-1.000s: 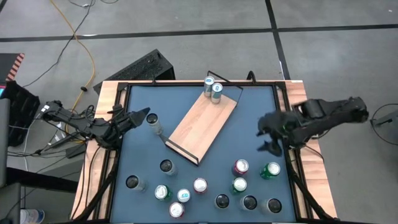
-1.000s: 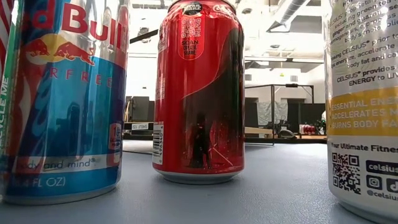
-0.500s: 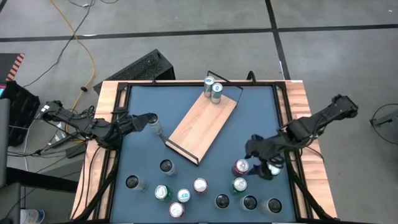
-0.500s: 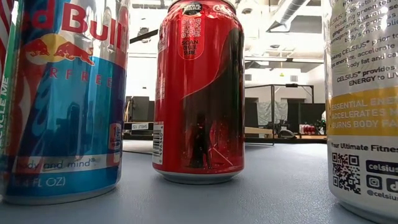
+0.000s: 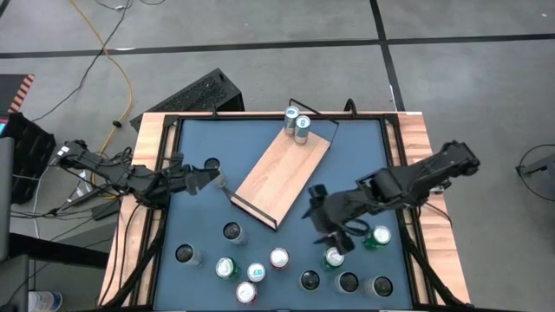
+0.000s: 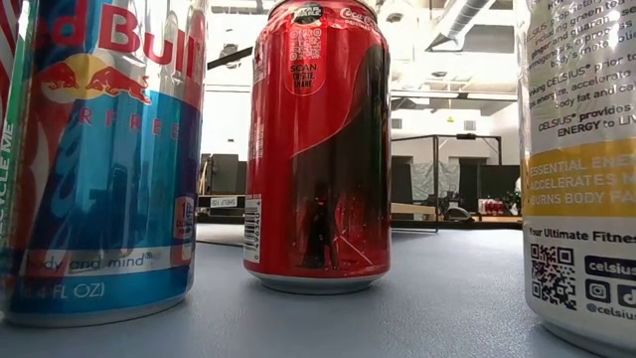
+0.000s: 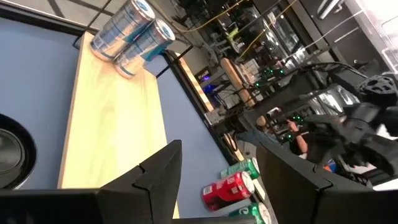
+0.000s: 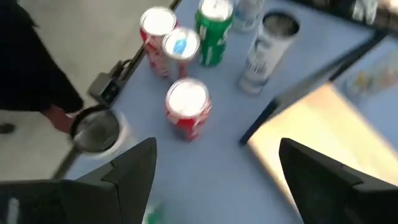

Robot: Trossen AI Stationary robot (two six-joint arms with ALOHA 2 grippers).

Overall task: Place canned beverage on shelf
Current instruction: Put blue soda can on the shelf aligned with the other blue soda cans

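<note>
The shelf, a light-wood board with a dark lip, lies slantwise on the blue table, and two silver-blue cans stand at its far end. Several more cans stand along the near side, among them a red one. My right gripper hangs open above the table between the shelf's near end and these cans, holding nothing. At the table's left, my left gripper is open and empty, level, beside a silver can.
A green can and another stand under and beside my right arm. Dark-topped cans line the near edge. In the low view a Red Bull can, a red cola can and a white can stand close up.
My right gripper has swept from the table's right edge toward its middle and a little toward the near side, rolling as it went, and has stayed open. My left gripper has kept its place but swung its fingers round from pointing far-right to pointing at the shelf.
</note>
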